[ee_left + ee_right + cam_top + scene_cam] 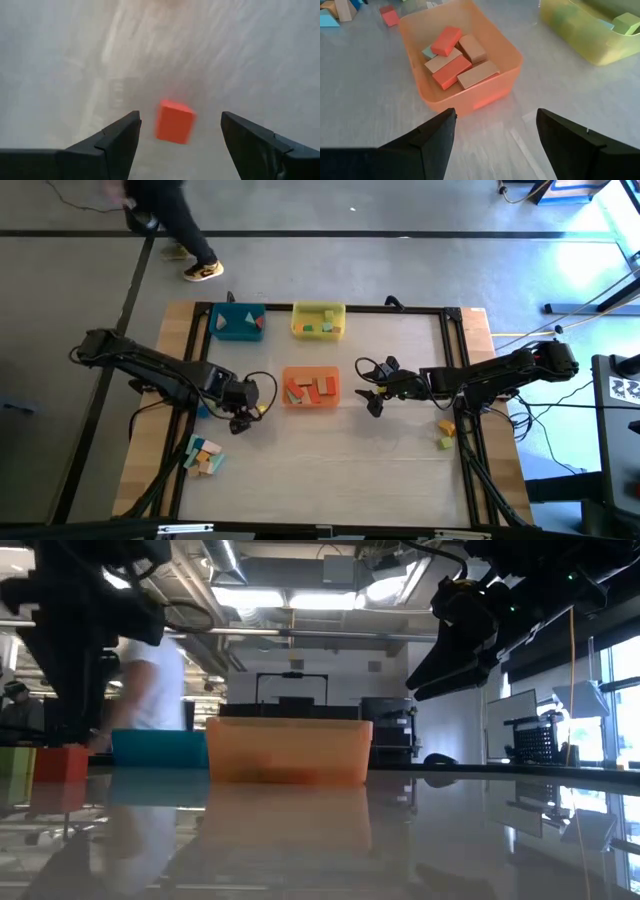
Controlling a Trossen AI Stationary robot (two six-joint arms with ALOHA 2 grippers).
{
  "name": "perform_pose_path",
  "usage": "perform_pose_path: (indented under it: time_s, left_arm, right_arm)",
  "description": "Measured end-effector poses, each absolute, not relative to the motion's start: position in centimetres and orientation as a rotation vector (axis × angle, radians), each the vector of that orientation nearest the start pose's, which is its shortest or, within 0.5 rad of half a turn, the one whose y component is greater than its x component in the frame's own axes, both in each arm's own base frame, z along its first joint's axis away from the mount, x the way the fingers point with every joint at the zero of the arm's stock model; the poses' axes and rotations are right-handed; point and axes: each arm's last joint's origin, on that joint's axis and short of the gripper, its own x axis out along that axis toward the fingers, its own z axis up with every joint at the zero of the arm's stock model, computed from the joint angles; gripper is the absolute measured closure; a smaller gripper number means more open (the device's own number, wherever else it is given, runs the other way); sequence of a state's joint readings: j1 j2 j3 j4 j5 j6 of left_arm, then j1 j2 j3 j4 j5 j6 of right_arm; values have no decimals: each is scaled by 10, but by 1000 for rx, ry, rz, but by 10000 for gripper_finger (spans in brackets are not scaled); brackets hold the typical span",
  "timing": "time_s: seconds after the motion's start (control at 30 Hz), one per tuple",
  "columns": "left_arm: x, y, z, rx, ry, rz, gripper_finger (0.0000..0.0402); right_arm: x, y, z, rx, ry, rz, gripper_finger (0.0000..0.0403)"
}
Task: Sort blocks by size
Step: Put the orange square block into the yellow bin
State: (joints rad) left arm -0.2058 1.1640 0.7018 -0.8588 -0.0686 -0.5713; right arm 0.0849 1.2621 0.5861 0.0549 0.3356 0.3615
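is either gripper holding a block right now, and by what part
Nothing is held. The left gripper is open above a red block; the right gripper is open and empty near the orange tray.

Three trays on the table, blocks in and around them

Two trays (237, 322) (318, 320) sit side by side at the far edge; a third tray (311, 387) lies nearer, holding several blocks (451, 59). Loose blocks (204, 456) lie near the left edge, others (445, 433) near the right.
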Motion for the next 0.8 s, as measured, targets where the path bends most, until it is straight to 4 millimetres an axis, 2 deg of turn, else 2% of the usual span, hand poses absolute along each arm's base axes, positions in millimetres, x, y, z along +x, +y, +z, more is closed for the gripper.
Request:
perform_pose_path:
  time_s: [0.13,0.3,0.67,0.8]
  left_arm:
    - [175,-36,182,-184,1323,226,137]
    - [170,-36,169,-204,1345,204,137]
    - [170,-38,155,-172,1291,111,137]
    - [167,-37,148,-181,1290,114,148]
  right_arm:
    - [246,11,193,219,556,-349,127]
    - [246,12,193,222,562,-340,127]
    - [246,12,193,221,562,-339,127]
    - [246,12,193,221,561,-340,127]
